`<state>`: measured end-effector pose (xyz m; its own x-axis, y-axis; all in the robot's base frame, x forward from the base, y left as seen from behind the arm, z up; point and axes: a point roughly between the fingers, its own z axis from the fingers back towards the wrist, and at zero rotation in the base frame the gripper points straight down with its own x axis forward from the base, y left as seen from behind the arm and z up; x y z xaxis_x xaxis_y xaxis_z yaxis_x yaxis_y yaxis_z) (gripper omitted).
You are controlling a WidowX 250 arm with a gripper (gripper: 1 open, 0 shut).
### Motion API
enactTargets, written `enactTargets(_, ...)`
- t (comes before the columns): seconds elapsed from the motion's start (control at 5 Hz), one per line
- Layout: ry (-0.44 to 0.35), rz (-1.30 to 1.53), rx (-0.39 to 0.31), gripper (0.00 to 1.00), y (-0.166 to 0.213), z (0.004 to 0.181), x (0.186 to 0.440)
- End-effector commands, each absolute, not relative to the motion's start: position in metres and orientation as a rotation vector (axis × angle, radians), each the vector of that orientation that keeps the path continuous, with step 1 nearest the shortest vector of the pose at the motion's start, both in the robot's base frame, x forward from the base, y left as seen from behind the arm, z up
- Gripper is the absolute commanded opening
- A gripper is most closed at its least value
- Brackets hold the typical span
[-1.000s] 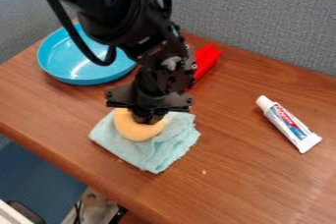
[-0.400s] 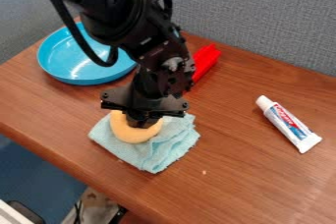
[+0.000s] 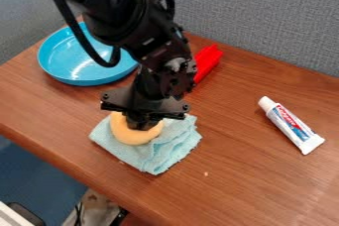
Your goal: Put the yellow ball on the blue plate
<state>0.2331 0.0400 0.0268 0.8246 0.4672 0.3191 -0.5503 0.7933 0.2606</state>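
The yellow ball point(image 3: 129, 129) rests on a pale teal cloth point(image 3: 153, 145) near the table's front edge. My black gripper point(image 3: 143, 118) comes down onto it from above, its fingers closed against the ball's upper part, which they hide. The blue plate point(image 3: 66, 57) sits at the back left of the table, partly behind the arm, with nothing visible in it.
A red object point(image 3: 208, 59) lies behind the arm at the back. A white toothpaste tube point(image 3: 291, 124) lies on the right. The brown table point(image 3: 252, 170) ends in an edge just in front of the cloth.
The gripper and the ball have shifted slightly left and toward the front over the cloth. The grip looks the same.
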Motion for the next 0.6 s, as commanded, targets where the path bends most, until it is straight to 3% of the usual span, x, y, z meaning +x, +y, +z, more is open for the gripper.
enactTargets(0.0, -0.060, 0.600, 0.417, 1.00, 0.0575, -0.0007, 0.2019)
enactTargets(0.4, -0.031, 0.605, 0.417, 1.00, 0.0579, -0.0026, 0.1990)
